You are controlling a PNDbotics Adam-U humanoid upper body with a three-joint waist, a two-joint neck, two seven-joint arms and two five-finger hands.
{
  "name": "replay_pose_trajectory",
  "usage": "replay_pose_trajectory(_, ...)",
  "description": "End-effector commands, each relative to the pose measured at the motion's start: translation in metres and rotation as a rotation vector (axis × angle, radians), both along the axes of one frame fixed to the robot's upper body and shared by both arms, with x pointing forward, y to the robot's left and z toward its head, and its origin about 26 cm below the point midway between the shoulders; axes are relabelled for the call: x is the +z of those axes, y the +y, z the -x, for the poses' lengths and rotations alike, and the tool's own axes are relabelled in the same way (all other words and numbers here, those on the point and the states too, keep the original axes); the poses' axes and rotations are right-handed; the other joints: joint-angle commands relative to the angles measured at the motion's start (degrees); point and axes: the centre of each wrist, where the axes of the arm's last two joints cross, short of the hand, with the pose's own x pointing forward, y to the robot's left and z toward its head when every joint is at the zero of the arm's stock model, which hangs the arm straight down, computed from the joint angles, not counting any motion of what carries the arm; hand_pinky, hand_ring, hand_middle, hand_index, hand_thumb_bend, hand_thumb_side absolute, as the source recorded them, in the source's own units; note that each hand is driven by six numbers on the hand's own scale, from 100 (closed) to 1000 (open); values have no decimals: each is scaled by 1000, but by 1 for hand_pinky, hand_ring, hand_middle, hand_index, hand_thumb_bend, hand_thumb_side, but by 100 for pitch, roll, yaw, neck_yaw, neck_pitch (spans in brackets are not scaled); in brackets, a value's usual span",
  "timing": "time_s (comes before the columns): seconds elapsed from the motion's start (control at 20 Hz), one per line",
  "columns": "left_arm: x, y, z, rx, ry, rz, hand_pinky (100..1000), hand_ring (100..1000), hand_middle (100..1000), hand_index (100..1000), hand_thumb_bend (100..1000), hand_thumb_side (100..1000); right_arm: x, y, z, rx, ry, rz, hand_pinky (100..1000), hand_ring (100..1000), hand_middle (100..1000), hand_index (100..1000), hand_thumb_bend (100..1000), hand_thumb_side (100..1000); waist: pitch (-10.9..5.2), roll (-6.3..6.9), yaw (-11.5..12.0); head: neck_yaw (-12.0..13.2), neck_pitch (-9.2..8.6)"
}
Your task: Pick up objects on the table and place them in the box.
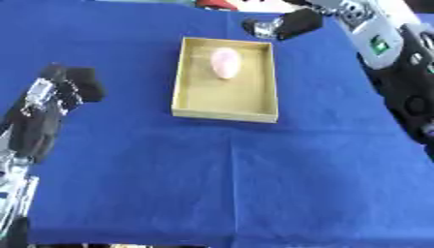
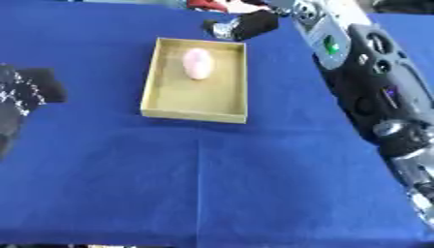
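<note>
L hand (image 1: 64, 89) at left edge, hovering over blue-covered bench (image 1: 254, 184), black w/ silver bits, fingers pointing up and toward centre, relaxed, holding nothing, well apart from box. Tan open-top box (image 1: 224, 114) mid-bench, slightly askew, long side running away from robot. Inside box, far half: pale pink oval obj (image 1: 224, 64), lying on box floor, near far wall, apart from side walls. Near half of box bare. Beyond box's far-right corner: R hand (image 1: 284, 25), black w/ silver, reaching in from upper right, near corner but not touching; fingers look curled, nothing seen in them, though hard to be sure. R forearm (image 2: 356, 53) runs down right side of view.
</note>
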Motion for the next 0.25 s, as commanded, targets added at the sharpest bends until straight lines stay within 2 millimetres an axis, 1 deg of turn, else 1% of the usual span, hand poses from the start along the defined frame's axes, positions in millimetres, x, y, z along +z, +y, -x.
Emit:
replay_pose_trajectory(0.05, 7, 5, 0, 13, -24, -11, 751, 683, 620, 781, 173, 1000, 24, -7, 18, 41, -67, -27, 726, 762, 803, 859, 236, 797, -115, 16, -34, 69, 29)
replay_pose_trajectory(0.25, 6, 6, 1, 20, -22, -9, 750, 671, 620, 781, 174, 1000, 27, -12, 37, 75, -90, -60, 721, 759, 800, 858, 229, 773, -113, 19, -107, 155, 29)
